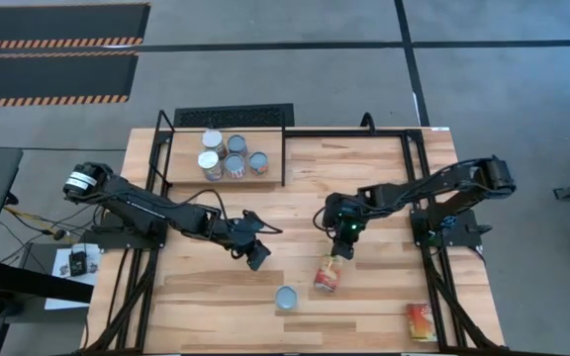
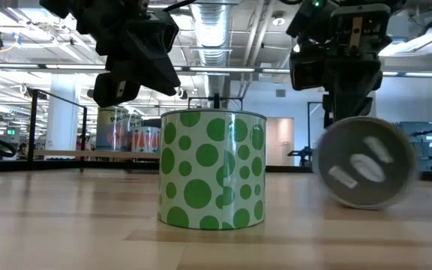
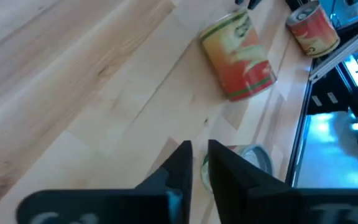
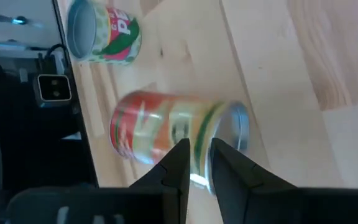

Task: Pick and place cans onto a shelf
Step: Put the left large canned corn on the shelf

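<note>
Hovering right gripper over toppled can

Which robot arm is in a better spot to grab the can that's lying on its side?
Probably the right one. The right gripper hangs just above the tipped orange-labelled can, which lies near the middle of its wrist view. The left gripper is farther off, nearer the upright green-dotted can.
</note>
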`<state>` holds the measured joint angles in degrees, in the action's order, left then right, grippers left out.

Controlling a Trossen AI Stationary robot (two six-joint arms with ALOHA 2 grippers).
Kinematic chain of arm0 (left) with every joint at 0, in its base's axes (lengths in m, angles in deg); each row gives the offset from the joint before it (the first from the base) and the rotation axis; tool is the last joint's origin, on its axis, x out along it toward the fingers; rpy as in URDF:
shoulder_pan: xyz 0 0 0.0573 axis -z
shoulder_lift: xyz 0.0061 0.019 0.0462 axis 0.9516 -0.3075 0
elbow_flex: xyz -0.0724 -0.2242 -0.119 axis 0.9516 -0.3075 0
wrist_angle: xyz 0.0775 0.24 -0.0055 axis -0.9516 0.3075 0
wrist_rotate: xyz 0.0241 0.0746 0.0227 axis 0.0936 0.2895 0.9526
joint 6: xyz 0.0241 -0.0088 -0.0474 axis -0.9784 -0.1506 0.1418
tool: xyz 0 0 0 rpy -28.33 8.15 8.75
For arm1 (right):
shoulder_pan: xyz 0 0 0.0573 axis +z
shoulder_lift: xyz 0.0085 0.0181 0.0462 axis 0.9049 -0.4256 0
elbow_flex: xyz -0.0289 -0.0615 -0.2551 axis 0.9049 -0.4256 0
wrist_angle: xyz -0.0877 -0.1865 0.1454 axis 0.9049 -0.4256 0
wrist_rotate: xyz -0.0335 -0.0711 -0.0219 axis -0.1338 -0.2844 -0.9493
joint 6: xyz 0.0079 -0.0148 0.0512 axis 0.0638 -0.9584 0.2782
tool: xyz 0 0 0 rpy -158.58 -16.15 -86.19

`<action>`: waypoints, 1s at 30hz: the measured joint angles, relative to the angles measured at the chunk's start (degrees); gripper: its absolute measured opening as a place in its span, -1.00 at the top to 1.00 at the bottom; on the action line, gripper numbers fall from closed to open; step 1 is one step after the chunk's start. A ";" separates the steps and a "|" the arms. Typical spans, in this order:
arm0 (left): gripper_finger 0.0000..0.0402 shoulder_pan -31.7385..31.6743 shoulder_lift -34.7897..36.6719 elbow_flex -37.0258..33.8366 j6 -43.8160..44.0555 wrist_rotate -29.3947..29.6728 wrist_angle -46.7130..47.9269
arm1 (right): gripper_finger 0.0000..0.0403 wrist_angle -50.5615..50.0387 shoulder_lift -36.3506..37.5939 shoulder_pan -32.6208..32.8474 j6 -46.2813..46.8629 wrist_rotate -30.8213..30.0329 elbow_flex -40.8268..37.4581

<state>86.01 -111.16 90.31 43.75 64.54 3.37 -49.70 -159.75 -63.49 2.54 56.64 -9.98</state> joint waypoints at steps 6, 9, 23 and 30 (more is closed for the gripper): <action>0.96 0.02 0.00 0.00 -1.64 0.58 0.83 | 0.56 -0.63 -0.04 0.13 -0.19 1.40 0.00; 0.99 0.02 0.00 0.00 -2.64 0.90 0.74 | 0.53 -2.18 -0.02 0.06 -0.19 1.55 0.00; 1.00 -0.58 0.00 0.00 -6.18 0.94 1.06 | -0.09 -17.58 15.47 5.15 -2.82 2.79 -7.11; 1.00 -1.59 0.00 0.00 -6.31 0.31 0.99 | -0.02 -2.83 18.77 7.28 3.54 4.25 -15.82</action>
<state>84.42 -111.16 90.31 37.43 64.85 4.36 -52.54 -140.99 -56.21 6.07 60.89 -25.79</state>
